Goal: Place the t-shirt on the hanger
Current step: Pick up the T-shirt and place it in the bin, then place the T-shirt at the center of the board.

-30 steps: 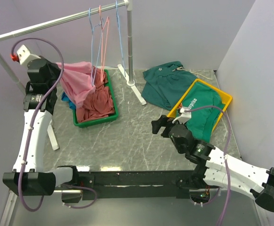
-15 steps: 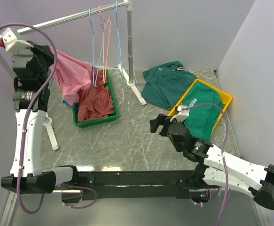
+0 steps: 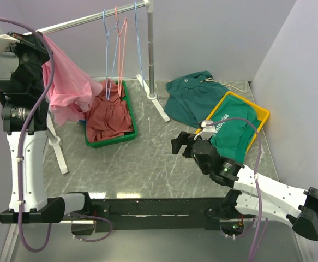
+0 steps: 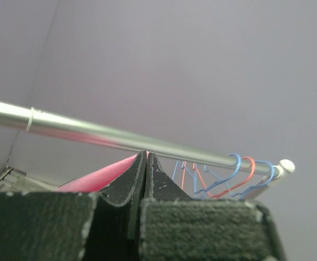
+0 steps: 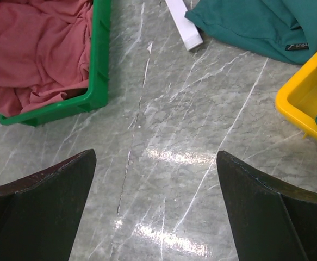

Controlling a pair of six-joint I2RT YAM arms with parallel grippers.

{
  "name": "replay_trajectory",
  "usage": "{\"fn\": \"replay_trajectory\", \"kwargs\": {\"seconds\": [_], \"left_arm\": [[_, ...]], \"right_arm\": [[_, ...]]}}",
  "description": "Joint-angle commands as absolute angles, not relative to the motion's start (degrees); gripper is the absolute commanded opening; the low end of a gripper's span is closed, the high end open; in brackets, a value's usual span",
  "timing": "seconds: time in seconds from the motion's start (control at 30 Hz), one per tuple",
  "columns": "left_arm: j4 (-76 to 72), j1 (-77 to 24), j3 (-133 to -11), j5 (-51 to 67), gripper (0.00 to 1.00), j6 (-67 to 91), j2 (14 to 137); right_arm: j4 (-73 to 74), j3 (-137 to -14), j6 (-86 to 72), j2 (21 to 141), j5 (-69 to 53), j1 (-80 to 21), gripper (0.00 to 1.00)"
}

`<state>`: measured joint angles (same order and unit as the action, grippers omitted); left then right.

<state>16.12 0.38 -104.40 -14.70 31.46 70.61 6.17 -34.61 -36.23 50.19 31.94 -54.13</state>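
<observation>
- One garment in play: the t-shirt (image 3: pixel 66 93) hangs as a bunched pink drape from the left end effector (image 3: pixel 40 39), high at the left end of the rail (image 3: pixel 88 19). Its lower folds are just left of the green crate (image 3: pixel 111 141).
- Left wrist view: the left end effector (image 4: pixel 147 157) is clamped tight on a strip of pink cloth (image 4: pixel 101 174), with the rail passing just above the tips.
- Change over the last second: the left arm has risen further, to rail height. The shirt came up with it, off the brick-red shirt (image 3: pixel 112 117), which stays in the crate.
- Reading: the pick-up looks done. The shirt is held by one bunched edge, so the neck or hem opening is not yet presented.
- The hanger (image 3: pixel 106 60), light blue wire, hangs by its hook from the rail and is not yet touched. It is near the shirt, to its right, beside a pink wire hanger (image 3: pixel 121 49).
- The right end effector (image 3: pixel 176 144) is low over the bench (image 3: pixel 148 158). Its fingers are spread wide and hold nothing, per the right wrist view.
- Against the earlier frame, the right arm has crept slightly left. The yellow tray (image 3: pixel 259 112) and green garments (image 3: pixel 191 101) are unchanged.
</observation>
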Motion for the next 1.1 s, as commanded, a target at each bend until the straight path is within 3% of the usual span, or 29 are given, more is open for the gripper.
{"fn": "replay_trajectory", "kwargs": {"seconds": [0.0, 0.9, 1.07], "left_arm": [[9.32, 0.35, -108.63, -13.18, 0.01, 29.97, 68.03], [17.31, 0.35, -121.81, 2.88, 0.01, 32.52, 58.01], [16.62, 0.44, -114.45, 9.57, 0.01, 38.31, 53.46]], "right_arm": [[4.66, -37.53, -35.16, 50.71, 31.47, -54.4, 1.0], [2.72, -39.46, -32.87, 51.15, 25.75, -54.4, 0.99], [3.16, -38.94, -33.31, 49.49, 25.93, -54.4, 0.99]]}}
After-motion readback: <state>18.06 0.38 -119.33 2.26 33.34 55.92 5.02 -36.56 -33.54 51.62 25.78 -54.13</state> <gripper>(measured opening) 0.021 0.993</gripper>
